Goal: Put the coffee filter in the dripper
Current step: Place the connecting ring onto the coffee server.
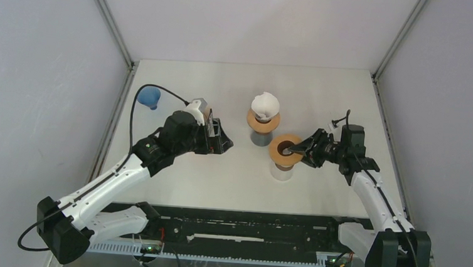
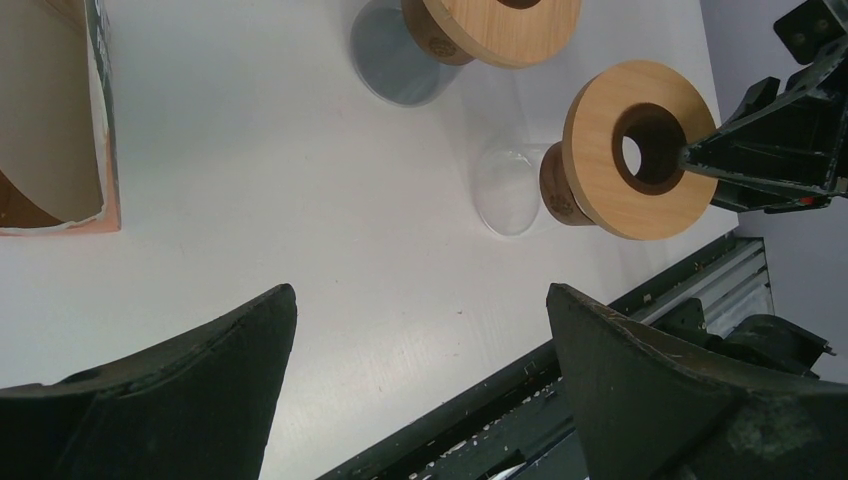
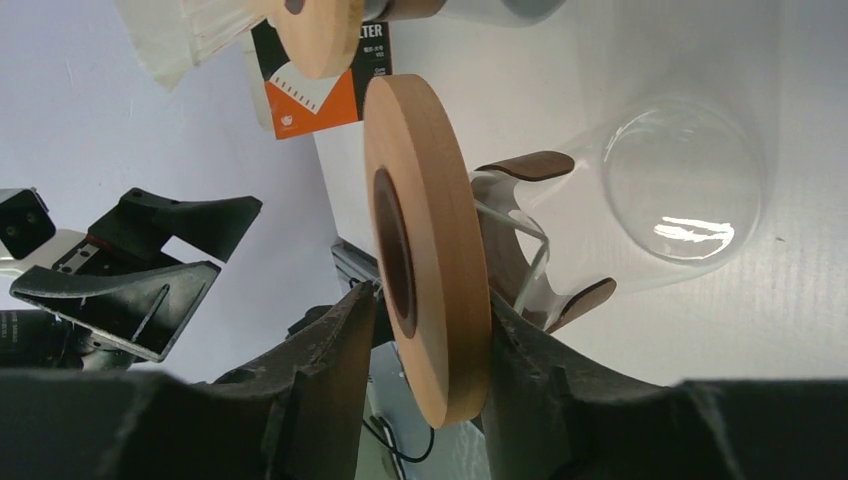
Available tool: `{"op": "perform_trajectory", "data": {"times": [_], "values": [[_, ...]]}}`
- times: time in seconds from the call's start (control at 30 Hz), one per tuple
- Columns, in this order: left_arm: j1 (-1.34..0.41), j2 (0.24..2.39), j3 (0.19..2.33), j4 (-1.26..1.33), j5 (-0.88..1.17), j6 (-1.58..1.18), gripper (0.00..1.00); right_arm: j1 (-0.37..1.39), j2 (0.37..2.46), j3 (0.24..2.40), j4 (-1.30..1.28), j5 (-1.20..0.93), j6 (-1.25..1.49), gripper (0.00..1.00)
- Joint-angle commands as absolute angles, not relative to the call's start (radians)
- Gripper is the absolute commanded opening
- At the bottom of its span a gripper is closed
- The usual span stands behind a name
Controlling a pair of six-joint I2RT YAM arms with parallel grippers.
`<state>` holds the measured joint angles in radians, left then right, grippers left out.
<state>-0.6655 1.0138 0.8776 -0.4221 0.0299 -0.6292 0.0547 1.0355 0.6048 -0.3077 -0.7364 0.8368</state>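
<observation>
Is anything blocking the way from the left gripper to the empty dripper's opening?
Partly. The right gripper is opening around the empty dripper's wooden ring, one finger reaching across the top to the hole's edge. The hole itself shows open; only bare table lies between it and the left gripper.

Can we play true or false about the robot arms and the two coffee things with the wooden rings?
1. The right gripper is opening around the wooden ring of the near dripper. True.
2. The left gripper is holding a filter. False: it is open with nothing between its fingers.
3. The far dripper has a white filter sitting in it. True.
4. The near dripper has a filter too. False: its hole is bare.
5. The blue thing is on the right side of the table. False: it is on the left, near the wall.
</observation>
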Motion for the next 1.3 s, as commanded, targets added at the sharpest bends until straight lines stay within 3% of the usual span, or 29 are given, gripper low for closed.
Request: {"op": "perform_trajectory", "data": {"times": [0.0, 1.03, 1.27], "values": [[-0.672, 1.012, 0.938, -0.373, 0.036, -0.631, 1.0, 0.059, 1.002, 0.672, -0.357, -0.707, 0.775, 0.51], [-0.669, 0.999, 0.976, -0.44, -0.046, -0.579, 1.0, 0.069, 0.915, 0.83, -0.729, -0.436, 0.511, 0.62], [-0.622, 0.955, 0.995, -0.494, -0.108, -0.518, 1.0, 0.059, 0.866, 0.85, -0.764, -0.388, 0.459, 0.7]]}}
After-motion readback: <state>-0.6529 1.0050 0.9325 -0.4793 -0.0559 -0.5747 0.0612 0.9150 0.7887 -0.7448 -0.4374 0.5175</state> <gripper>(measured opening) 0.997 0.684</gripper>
